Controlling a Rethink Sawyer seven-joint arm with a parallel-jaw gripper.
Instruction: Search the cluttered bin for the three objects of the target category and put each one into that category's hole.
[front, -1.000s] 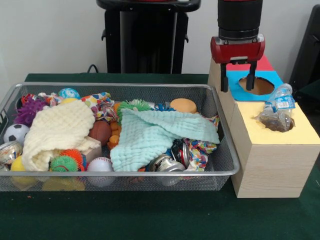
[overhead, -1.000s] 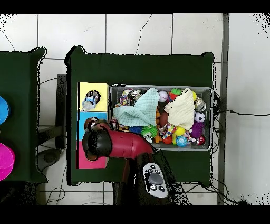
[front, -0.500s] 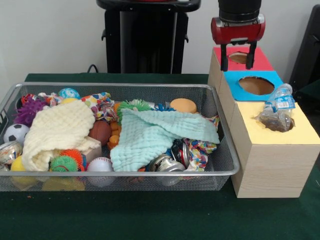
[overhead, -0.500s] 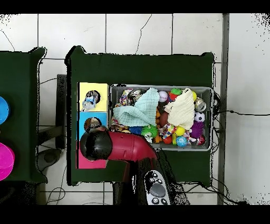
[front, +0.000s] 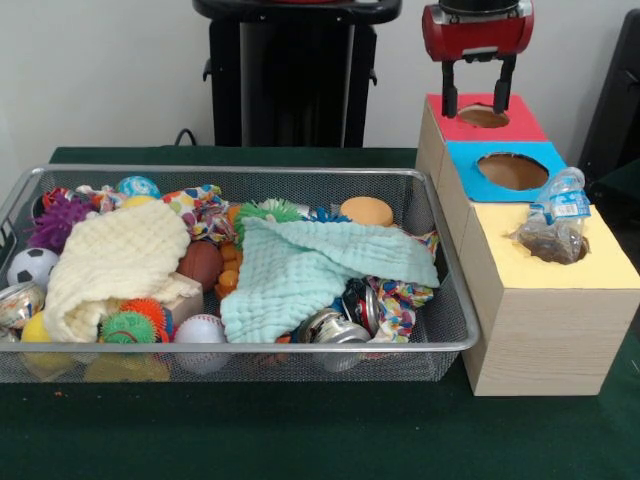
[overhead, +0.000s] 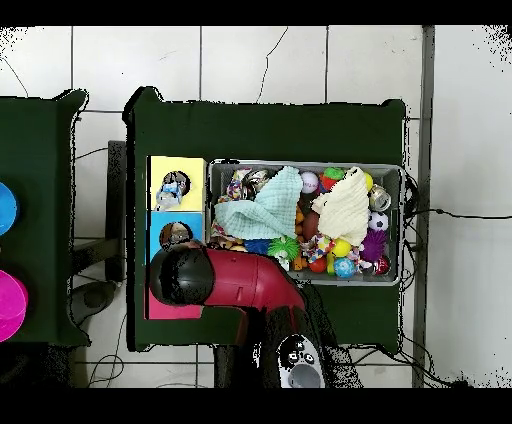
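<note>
Silver wire-mesh bin (front: 440, 300), wide and shallow with a metal rim, sits on the dark green tabletop (front: 300, 430) just left of the wooden box row in the front view; its contents are heaped, with a cream waffle-weave cloth (front: 115, 260) over the left part and a mint green waffle-weave cloth (front: 310, 268) over the middle, both covering things beneath; a white baseball (front: 200, 330), a purple spiky ball (front: 55, 220), a small black-and-white football (front: 30, 266), an orange round lid (front: 366, 211) and shiny metal cans (front: 335, 328) show around them; the long wooden box (front: 545, 340) has a red top (front: 520, 125), a blue top (front: 478, 165) and a yellow top (front: 600, 262), each with a hole; a crumpled clear plastic bottle (front: 556, 215) stands in the yellow hole; the red-bodied tool (front: 475, 100) hangs above the red hole, its black fingers (front: 449, 100) apart and empty.
</note>
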